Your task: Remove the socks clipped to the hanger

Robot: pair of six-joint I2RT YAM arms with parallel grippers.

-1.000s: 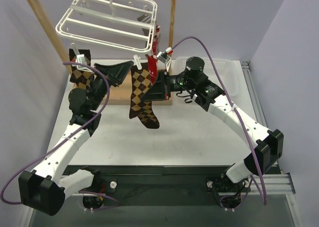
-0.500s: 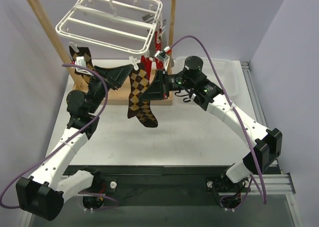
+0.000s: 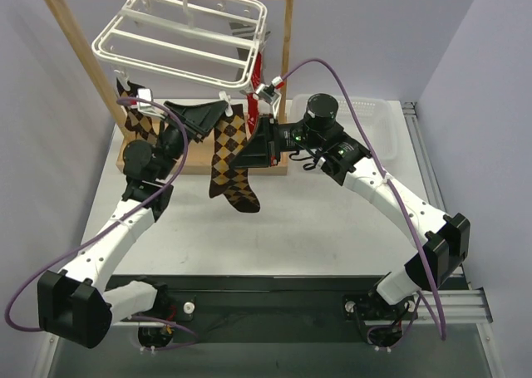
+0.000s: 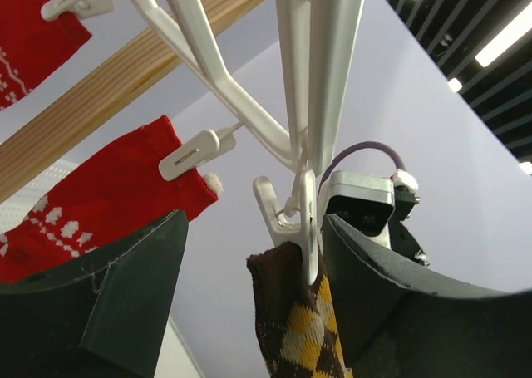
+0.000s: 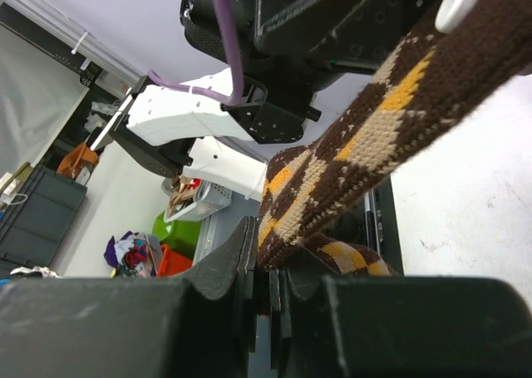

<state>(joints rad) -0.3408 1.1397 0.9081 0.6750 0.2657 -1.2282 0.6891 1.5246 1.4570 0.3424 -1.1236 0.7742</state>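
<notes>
The white hanger [image 3: 179, 39] hangs from the wooden rack's top bar. A brown argyle sock [image 3: 229, 160] dangles from a front clip [image 4: 289, 216]. My left gripper [image 3: 214, 112] is open, its jaws on either side of that clip and the sock's cuff [image 4: 293, 311]. The right finger stands close to the clip and the left one far off. My right gripper [image 3: 243, 155] is shut on this sock's lower part [image 5: 366, 145]. A second argyle sock [image 3: 133, 116] hangs at the left corner. Red socks [image 4: 108, 197] with white pattern hang behind, also seen in the top view [image 3: 253, 105].
The wooden rack [image 3: 287, 71] stands on a wooden base [image 3: 195, 160] at the back of the white table. A clear plastic bin [image 3: 374, 120] sits at the back right, behind my right arm. A purple cable loops over each arm.
My left gripper has stayed close to the clip of the middle argyle sock. The hanger has swung slightly, and the sock with my right gripper has shifted a little left.
</notes>
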